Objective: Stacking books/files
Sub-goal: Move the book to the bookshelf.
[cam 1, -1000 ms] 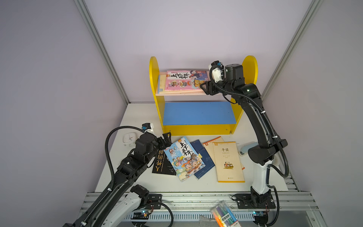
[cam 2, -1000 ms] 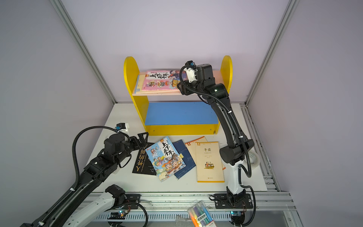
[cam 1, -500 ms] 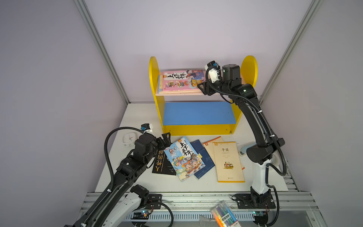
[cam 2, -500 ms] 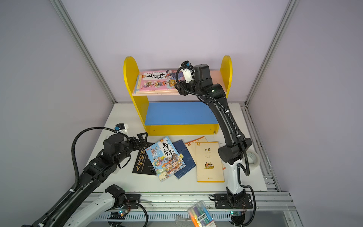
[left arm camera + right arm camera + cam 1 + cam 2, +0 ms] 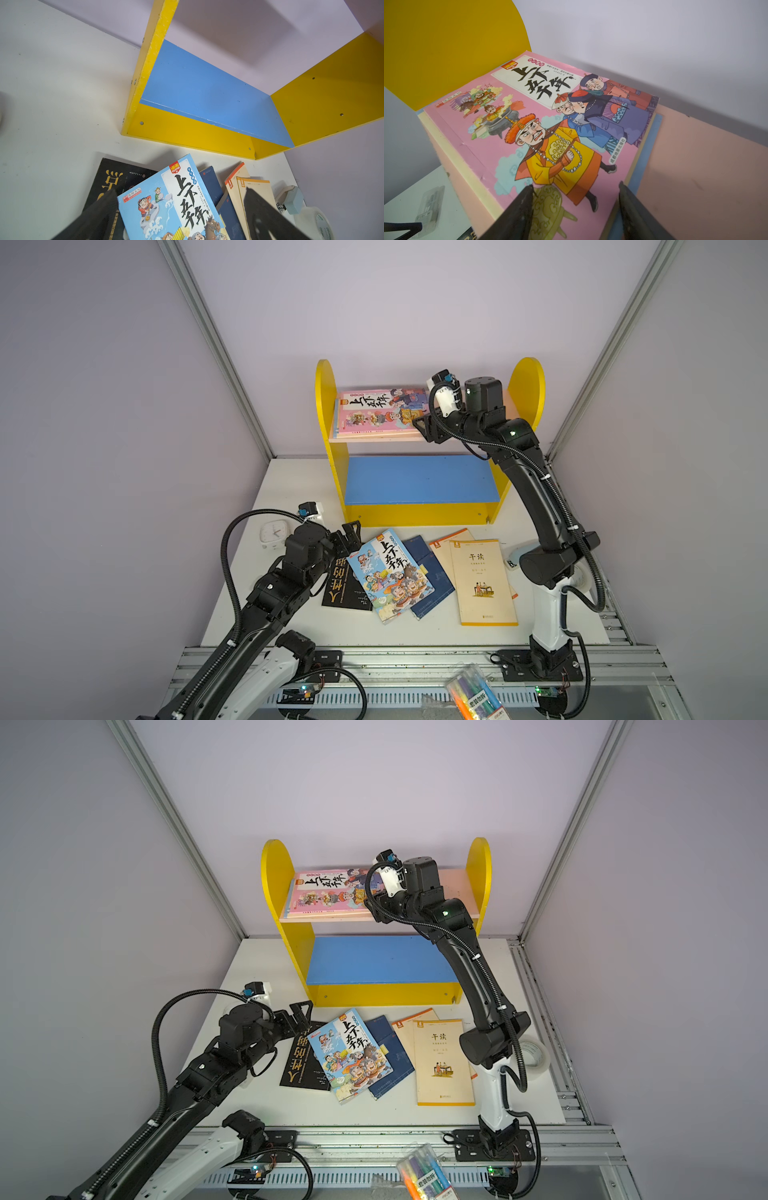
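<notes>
Pink cartoon book tops the upper shelf, right pincer spread at its edge; we'd nudge gently, squaring it. Left pincer gapes above the blue cartoon book.

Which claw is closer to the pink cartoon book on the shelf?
Right. The right gripper is at the pink cartoon book's edge; the left gripper is far below, near the black book.

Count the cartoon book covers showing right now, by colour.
Pink book, on the top shelf: 1
Blue book, on the table: 1
Total: 2
</notes>
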Robot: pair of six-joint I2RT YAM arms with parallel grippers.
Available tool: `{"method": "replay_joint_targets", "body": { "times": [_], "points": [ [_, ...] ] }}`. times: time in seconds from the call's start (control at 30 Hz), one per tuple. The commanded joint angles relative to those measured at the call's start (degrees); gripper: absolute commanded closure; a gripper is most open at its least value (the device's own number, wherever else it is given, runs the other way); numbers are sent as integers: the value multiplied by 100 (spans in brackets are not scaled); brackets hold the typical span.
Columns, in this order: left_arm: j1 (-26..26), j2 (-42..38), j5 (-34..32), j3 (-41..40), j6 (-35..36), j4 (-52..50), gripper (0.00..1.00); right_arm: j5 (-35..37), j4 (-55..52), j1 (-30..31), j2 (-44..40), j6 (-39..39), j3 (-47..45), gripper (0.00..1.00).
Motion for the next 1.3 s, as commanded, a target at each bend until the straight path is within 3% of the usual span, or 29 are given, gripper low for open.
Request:
{"method": "replay_joint_targets", "body": {
  "times": [0.0, 0.63, 0.97, 1.27],
  "points": [
    [14, -36, 21, -28, -15, 70, 3, -150, -766, 49, 102, -187, -49, 33],
    [27, -80, 61, -44, -77, 27, 3, -291, -577, 219, 135, -83, -47, 25],
    [27, -89, 67, -81, -107, 89, 3, 306, -637, 201, -140, 347, -59, 3],
    [28, -158, 120, -147, -157, 61, 3, 471, -694, 139, -587, 736, -156, 3]
  ]
}}
